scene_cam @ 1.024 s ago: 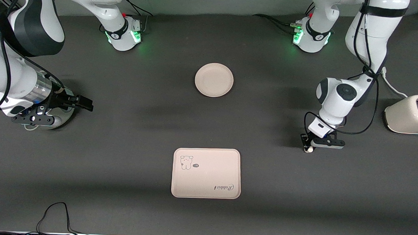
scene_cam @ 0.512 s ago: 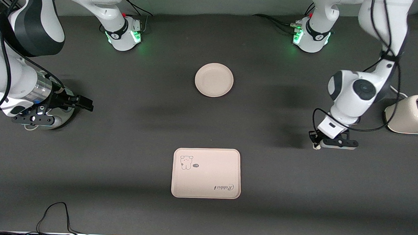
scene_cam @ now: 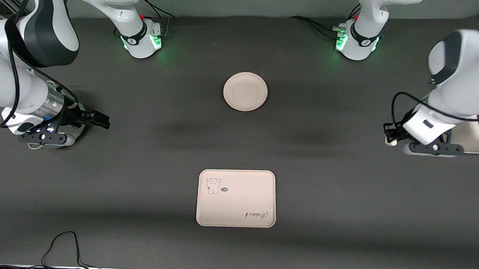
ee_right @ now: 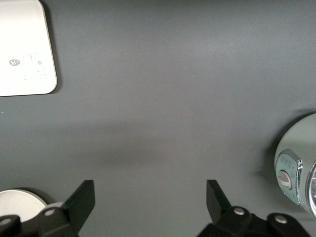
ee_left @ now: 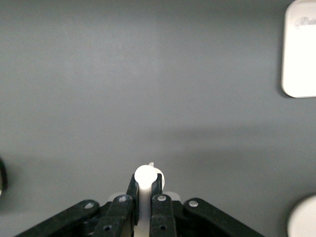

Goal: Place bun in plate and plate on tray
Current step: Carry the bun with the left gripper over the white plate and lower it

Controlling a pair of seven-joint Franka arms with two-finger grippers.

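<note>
Now we see the left gripper (scene_cam: 391, 139) clamped on the bun (ee_left: 146, 175), up over bare table toward the left arm's end, well apart from the tray (scene_cam: 236, 198). Our right gripper (ee_right: 150, 197) waits with fingers spread wide. The plate (scene_cam: 245, 91) lies farther from the front camera than the tray.

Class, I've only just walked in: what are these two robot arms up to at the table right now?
The left claw is shut on the small white bun, holding it in the air over the table at the left arm's end, beside a toaster. The right claw is open and waits at the right arm's end. The round plate sits bare in mid-table, and the printed tray lies nearer the front camera with nothing on it. So neither step is done yet.
</note>
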